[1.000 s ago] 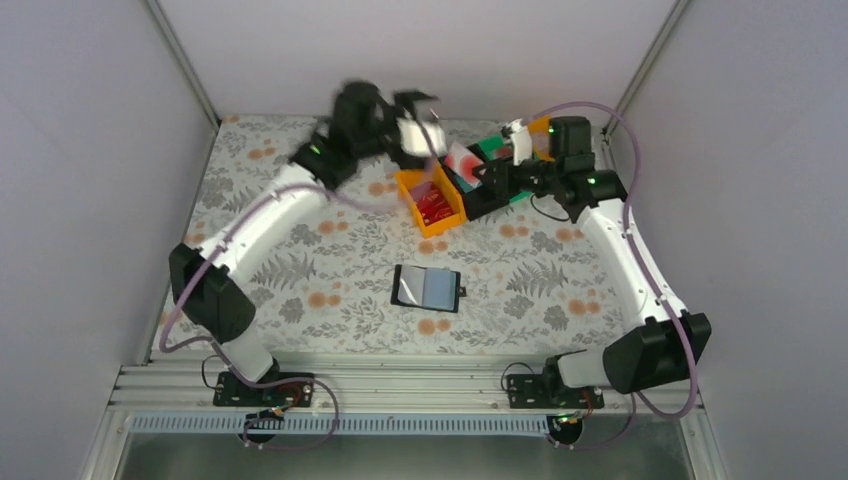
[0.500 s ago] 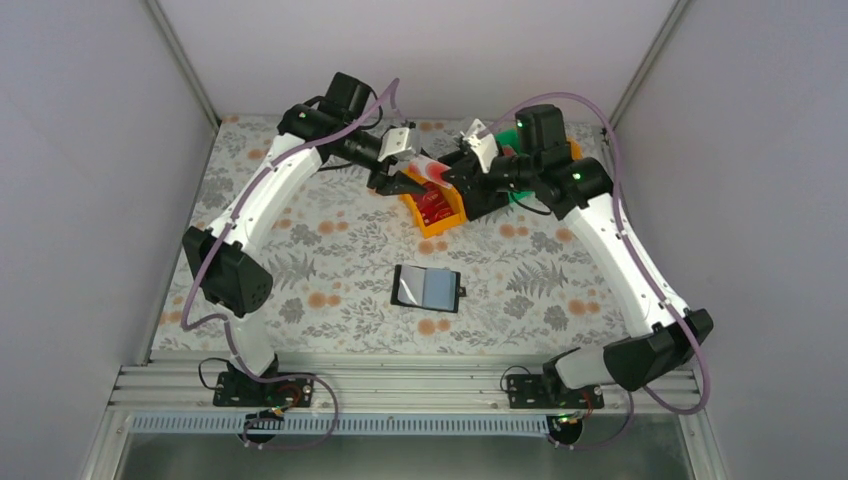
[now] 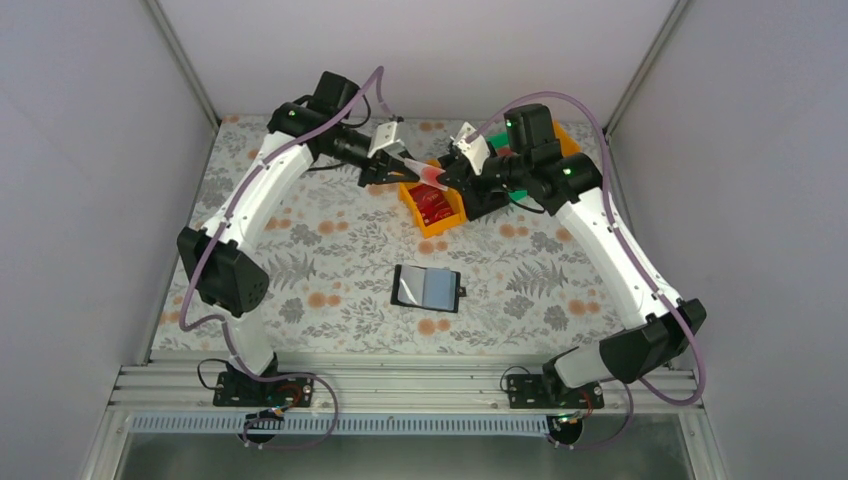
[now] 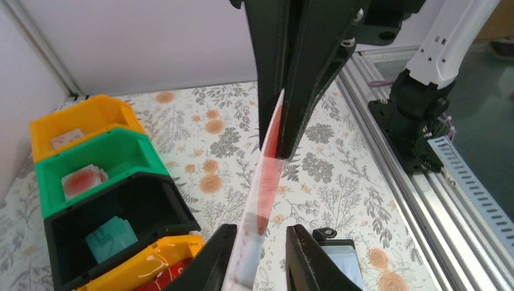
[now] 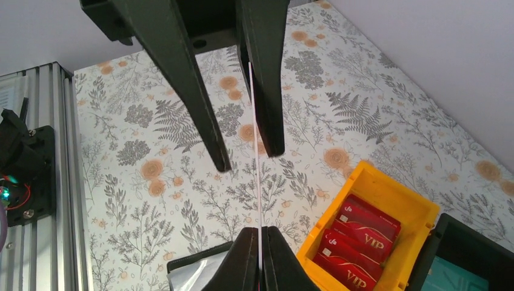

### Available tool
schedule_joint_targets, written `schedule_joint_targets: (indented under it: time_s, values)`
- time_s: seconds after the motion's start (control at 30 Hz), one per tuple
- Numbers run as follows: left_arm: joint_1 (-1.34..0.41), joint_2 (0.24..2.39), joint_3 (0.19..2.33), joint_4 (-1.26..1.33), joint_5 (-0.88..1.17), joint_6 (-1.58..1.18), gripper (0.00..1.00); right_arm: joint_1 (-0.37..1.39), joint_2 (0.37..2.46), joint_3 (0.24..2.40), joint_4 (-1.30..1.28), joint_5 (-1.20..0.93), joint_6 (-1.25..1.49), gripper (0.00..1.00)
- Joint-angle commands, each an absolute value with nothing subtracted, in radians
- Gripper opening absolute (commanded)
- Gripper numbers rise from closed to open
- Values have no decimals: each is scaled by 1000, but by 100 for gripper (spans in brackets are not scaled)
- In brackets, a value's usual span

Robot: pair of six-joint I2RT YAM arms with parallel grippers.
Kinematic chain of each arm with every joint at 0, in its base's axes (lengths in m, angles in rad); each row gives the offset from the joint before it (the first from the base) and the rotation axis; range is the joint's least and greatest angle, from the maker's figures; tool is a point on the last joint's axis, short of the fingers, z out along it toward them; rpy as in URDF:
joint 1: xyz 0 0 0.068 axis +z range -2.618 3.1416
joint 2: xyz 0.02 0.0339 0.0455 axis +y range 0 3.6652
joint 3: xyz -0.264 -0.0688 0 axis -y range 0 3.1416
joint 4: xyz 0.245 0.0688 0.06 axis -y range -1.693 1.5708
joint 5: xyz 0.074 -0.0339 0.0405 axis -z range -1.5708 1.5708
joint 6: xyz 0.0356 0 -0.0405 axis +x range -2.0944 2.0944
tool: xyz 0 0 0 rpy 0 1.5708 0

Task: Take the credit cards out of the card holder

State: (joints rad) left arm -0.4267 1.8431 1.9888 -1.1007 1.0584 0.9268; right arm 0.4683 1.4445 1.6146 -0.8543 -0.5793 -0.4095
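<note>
A pale credit card (image 3: 424, 176) with a red patch hangs in the air over the orange bin, with my right gripper (image 3: 452, 178) shut on one end. Seen edge-on in the right wrist view, the card (image 5: 257, 182) runs up from my right gripper (image 5: 259, 230). My left gripper (image 4: 260, 229) straddles the card's (image 4: 256, 239) other end. Its jaws are narrow but open: the card leans on one finger (image 4: 212, 260), with a gap to the other. The black card holder (image 3: 427, 288) lies open on the cloth, pale faces up, and is partly hidden in the wrist views (image 4: 342, 260) (image 5: 194, 267).
An orange bin (image 3: 420, 222) holding red VIP cards (image 5: 363, 233) sits under the grippers. A black bin (image 4: 115, 224), a green bin (image 4: 97, 160) and a second orange bin (image 4: 79, 118) stand in a row behind it. The table's metal rail (image 3: 400, 385) runs along the near edge.
My left arm swung in toward the right gripper and its jaws narrowed around the card. My right gripper carried the card left from the bins to meet it.
</note>
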Motion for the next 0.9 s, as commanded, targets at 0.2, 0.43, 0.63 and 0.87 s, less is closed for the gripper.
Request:
schedule_joint_targets:
  time_s: [0.2,0.43,0.63,0.87]
  values:
    - [-422,1792,1973,-1066,1121,816,2,475,1431,1638,-855,-556,-410,4]
    - [-352,1777,1969,-434,1215,10,2,228,1378,1560,-509,-875,-88,79]
    - [-390,1790,2011,-164,1223,-259,2,254,1410,1497,-7,-994,280,84]
    - [-402,1821,2053,45,1148,-494,2,277,1366,1415,278,-898,509,85]
